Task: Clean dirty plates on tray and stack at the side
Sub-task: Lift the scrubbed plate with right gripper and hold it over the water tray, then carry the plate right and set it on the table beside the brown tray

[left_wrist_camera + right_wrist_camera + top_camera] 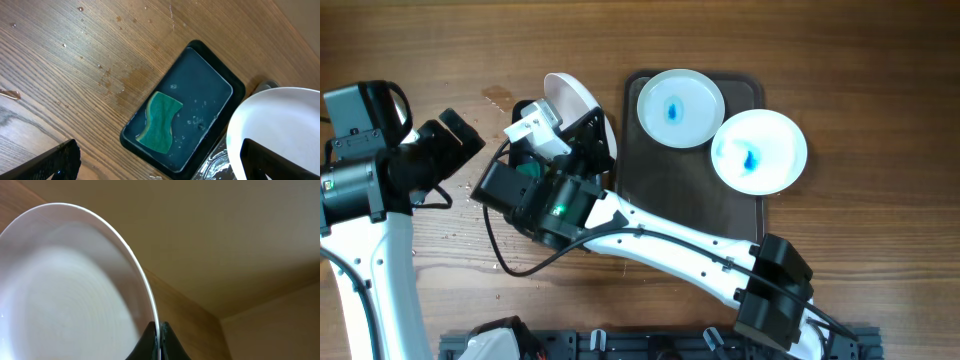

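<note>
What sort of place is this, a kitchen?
More likely a robot test bench staged for dishwashing: a wooden table, two blue-smeared plates on a brown tray, a green sponge in a black water tray, and the right gripper pinching a white plate by its rim.

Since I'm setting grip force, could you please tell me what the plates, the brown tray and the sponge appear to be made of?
The plates: glossy white, thin-rimmed, probably ceramic or melamine; cannot tell which. The tray: dark brown, matte, rounded corners, likely plastic or coated wood. The sponge: green, wavy-edged, with a paler edge layer, seemingly soft foam.
</note>
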